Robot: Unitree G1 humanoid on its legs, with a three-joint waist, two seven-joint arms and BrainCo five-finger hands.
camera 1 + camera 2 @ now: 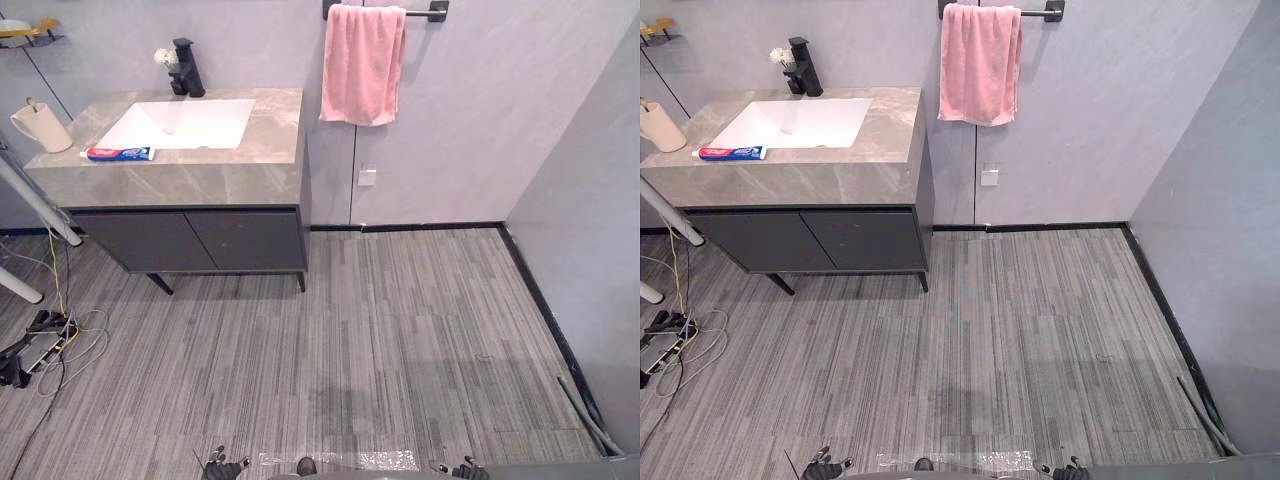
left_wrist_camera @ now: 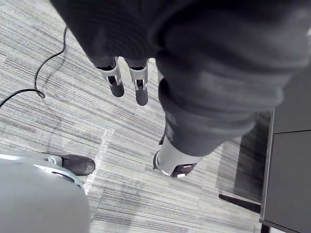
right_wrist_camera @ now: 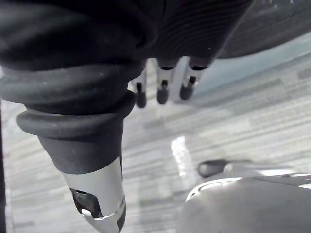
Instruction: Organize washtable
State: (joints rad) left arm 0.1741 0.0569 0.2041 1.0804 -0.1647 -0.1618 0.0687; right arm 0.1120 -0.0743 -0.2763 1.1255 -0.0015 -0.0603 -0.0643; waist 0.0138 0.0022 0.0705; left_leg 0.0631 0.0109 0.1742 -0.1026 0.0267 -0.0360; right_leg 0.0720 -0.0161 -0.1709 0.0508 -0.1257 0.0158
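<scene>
We count one toothpaste tube, one cup at the washtable's left edge; left hand, right hand loose-fingered, empty.

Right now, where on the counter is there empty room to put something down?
The counter is bare along its front, from the toothpaste to the right edge, and down the strip right of the sink. The left end is crowded: the cup and toothpaste sit there. The faucet stands behind the sink.
</scene>
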